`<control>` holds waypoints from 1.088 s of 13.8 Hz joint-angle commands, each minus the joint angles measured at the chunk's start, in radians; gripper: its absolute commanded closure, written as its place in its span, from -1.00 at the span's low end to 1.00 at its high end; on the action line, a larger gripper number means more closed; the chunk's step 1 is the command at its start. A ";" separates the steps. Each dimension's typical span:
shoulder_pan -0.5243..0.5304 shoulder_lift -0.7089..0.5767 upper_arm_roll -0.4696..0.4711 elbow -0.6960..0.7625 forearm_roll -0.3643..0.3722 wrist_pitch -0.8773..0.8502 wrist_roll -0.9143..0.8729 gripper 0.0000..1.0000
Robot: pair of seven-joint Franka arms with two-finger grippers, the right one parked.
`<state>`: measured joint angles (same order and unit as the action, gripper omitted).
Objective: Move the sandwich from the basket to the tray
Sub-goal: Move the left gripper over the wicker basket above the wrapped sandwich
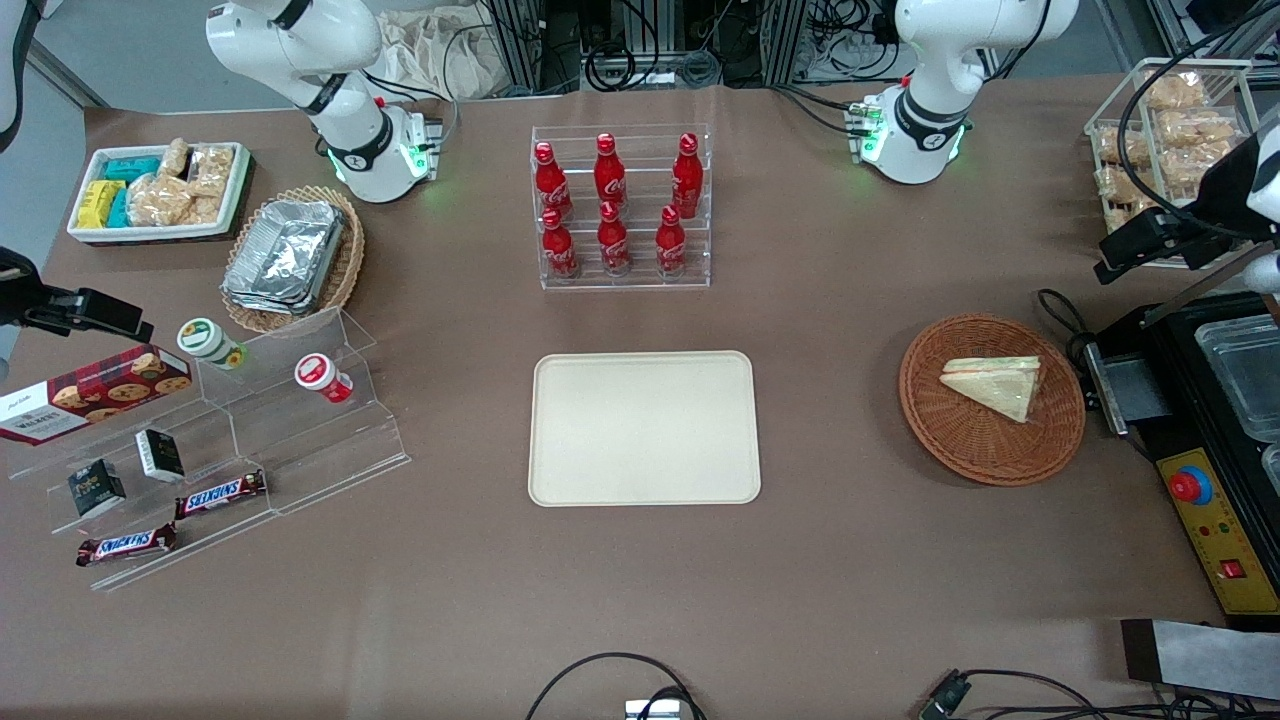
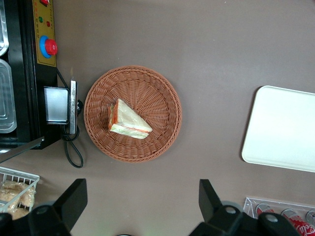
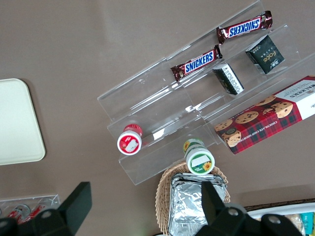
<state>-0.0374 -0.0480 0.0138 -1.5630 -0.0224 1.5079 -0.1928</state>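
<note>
**Sandwich in the wicker basket, gripper open above the table**

The sandwich [image 1: 995, 385] [image 2: 127, 120] lies flat in the round reddish-brown basket [image 1: 960, 450] [image 2: 157, 93], a pale triangular wedge with its orange-red and green filling edge showing. In the front view the basket sits in the middle band of the frame, toward the working arm's end of the table, just beside a black machine [image 1: 1215, 470] with a red button. The cream tray [image 1: 645, 430] [image 2: 285, 128] lies at the centre of the front frame, well apart from the basket, with nothing on it. Above it in that frame, farther from the front camera, stands a clear rack of red cola bottles [image 1: 620, 210].

In the left wrist view the gripper [image 2: 140, 189] hangs high over the bare brown table [image 1: 850, 560], near the basket but not over it. Its two dark fingers [image 2: 74, 196] are spread wide and hold nothing.
</note>
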 commanded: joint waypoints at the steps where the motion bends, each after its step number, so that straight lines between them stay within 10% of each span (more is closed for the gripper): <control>1: -0.021 0.007 0.017 0.027 0.013 -0.028 0.000 -1.00; 15: 0.019 0.028 0.020 -0.113 0.065 -0.006 -0.264 -1.00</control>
<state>-0.0422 -0.0037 0.0292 -1.6254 0.0471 1.4809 -0.4209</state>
